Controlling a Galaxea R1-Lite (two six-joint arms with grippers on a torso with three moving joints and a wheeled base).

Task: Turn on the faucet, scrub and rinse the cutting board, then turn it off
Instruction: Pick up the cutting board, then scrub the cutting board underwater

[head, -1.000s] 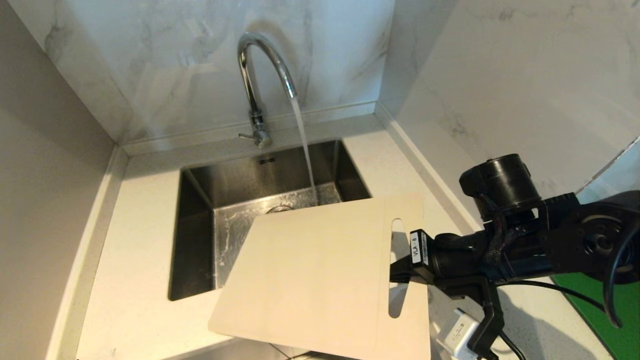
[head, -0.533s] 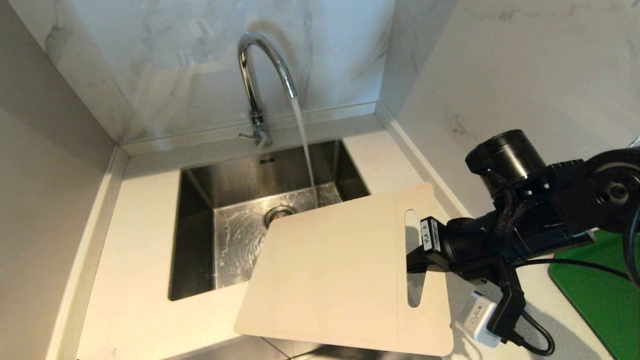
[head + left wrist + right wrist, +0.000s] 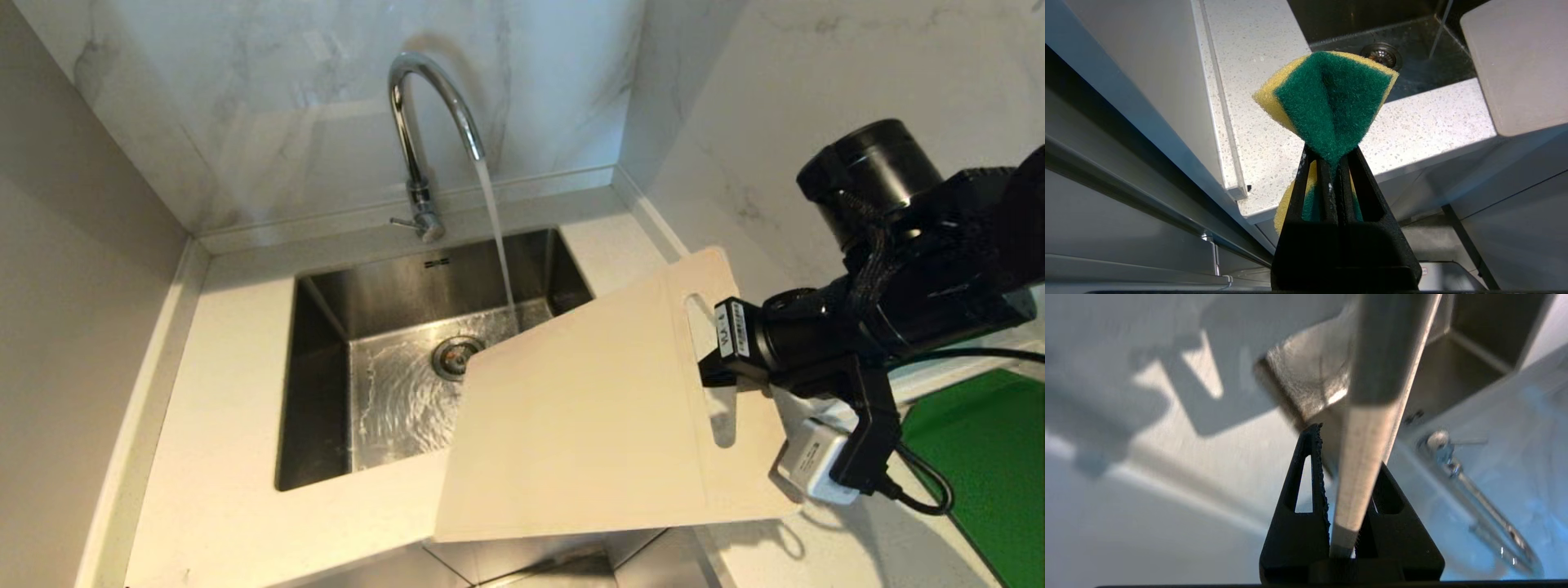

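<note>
My right tool (image 3: 709, 374) is clamped on the slot-handle end of the cutting board (image 3: 588, 416), tilted at 4 o'clock of the sink (image 3: 326, 327), running faucet (image 3: 424, 122) stream at its 11 o'clock; left tool (image 3: 1333, 169) pinches the sponge (image 3: 1331, 102).

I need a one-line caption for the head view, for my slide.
Right gripper holds the cutting board tilted beside the sink while the faucet runs.
</note>
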